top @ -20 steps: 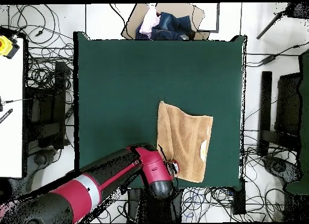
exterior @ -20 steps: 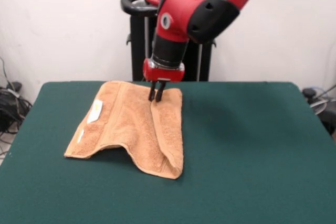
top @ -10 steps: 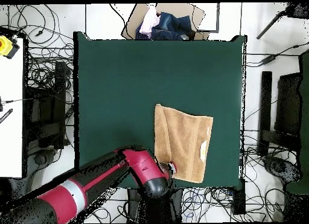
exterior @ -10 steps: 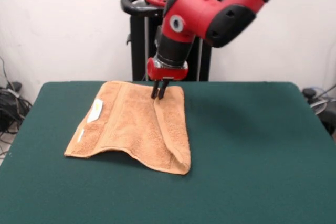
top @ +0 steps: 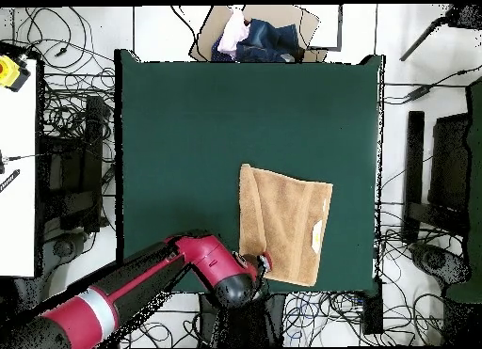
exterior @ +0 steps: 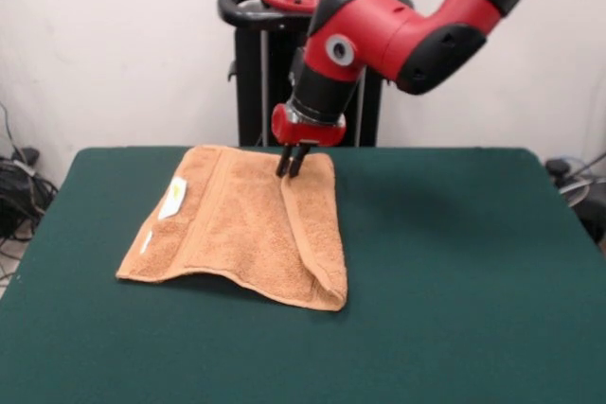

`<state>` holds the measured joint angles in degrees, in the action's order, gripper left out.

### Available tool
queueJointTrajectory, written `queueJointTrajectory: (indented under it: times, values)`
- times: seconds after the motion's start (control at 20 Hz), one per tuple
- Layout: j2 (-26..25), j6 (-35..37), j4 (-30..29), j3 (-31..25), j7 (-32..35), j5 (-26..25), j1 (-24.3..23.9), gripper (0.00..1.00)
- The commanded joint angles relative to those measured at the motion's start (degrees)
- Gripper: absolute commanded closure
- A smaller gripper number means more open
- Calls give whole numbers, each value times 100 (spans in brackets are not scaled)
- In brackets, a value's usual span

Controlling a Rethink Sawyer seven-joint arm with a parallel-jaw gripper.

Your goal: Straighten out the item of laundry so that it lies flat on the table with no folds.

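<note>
The orange-tan towel [exterior: 241,229] lies on the green table [exterior: 454,262] left of its centre in the front view, with a white tag [exterior: 172,202] on its left part. A strip along its right side is folded over, making a long crease. My gripper [exterior: 291,167] comes down at the far end of that crease, its two fingers close together and pinching the folded strip. In the overhead view the towel [top: 287,223] sits near the table's lower right and the gripper [top: 262,261] is at its lower left corner.
A box holding dark and pink clothes [top: 254,37] sits just beyond the table's top edge in the overhead view. Cables and stands surround the table. The black pedestal [exterior: 251,63] rises behind the towel.
The gripper has drawn the folded strip rightward in the front view, widening the towel and shifting its near right corner outward. The arm swung right with it.
</note>
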<state>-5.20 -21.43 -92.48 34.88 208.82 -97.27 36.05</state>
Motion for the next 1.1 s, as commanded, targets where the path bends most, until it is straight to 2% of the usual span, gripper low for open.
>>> queueJointTrajectory:
  times: [0.05,0.3,0.4,0.6,0.7,0.95,1.0,1.1]
  values:
    - [-387,155,568,-972,892,381,-172,100]
    - [-230,552,445,-1237,-46,923,-565,100]
    - [-227,571,410,-1254,-159,998,-583,100]
    - [-649,248,519,-984,879,329,45,100]
    - [-655,251,474,-979,878,335,63,100]
    - [-325,669,188,-1266,-50,1032,-372,100]
    - [-253,728,136,-1308,-281,1236,-457,100]
    - [-164,663,56,-1248,-1029,1960,-614,100]
